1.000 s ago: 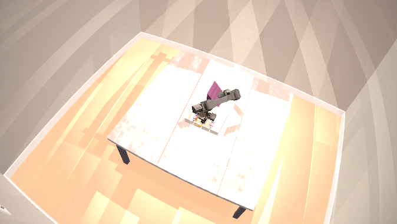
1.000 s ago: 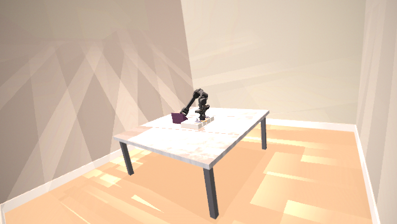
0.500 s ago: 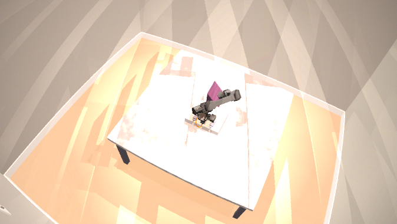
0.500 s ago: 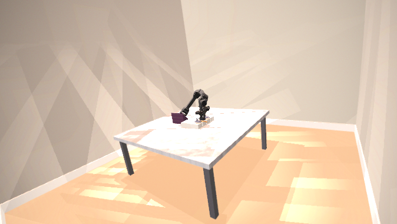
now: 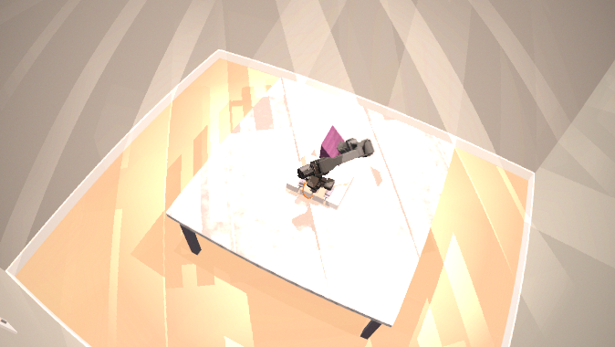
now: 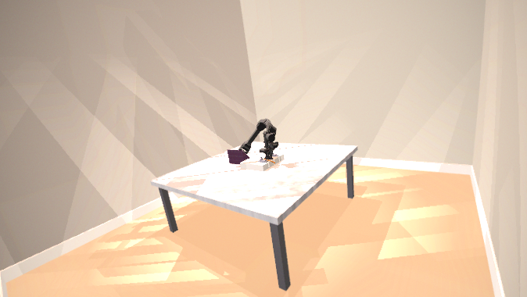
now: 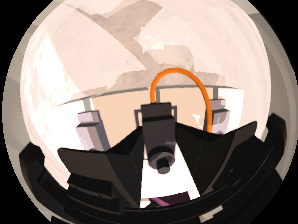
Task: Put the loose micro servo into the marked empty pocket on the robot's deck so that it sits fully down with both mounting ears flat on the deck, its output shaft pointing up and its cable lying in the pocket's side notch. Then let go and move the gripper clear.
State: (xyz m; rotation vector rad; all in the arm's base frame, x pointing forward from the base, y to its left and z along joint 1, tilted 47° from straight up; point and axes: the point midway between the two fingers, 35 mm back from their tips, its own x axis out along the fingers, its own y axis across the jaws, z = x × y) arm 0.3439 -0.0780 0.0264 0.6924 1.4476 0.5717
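My gripper (image 7: 157, 128) (image 5: 313, 184) (image 6: 268, 156) is shut on the dark micro servo (image 7: 158, 121). In the wrist view the servo sits between the two dark fingers, with its round output shaft facing the camera. Its orange cable (image 7: 174, 74) (image 5: 307, 194) arches away from the body over the deck. The pale deck (image 7: 120, 115) (image 5: 337, 203) (image 6: 252, 166) lies right below the servo. The marked pocket is hidden under the servo and fingers, and I cannot tell how deep the servo sits. The top and exterior views show the arm bent down over the deck.
Two other servos (image 7: 91, 129) (image 7: 218, 112) stand mounted in the deck, left and right of the held one. A purple block (image 5: 331, 141) (image 6: 236, 156) stands on the white table (image 5: 374, 256) (image 6: 250, 195) just behind the deck, by the arm's base.
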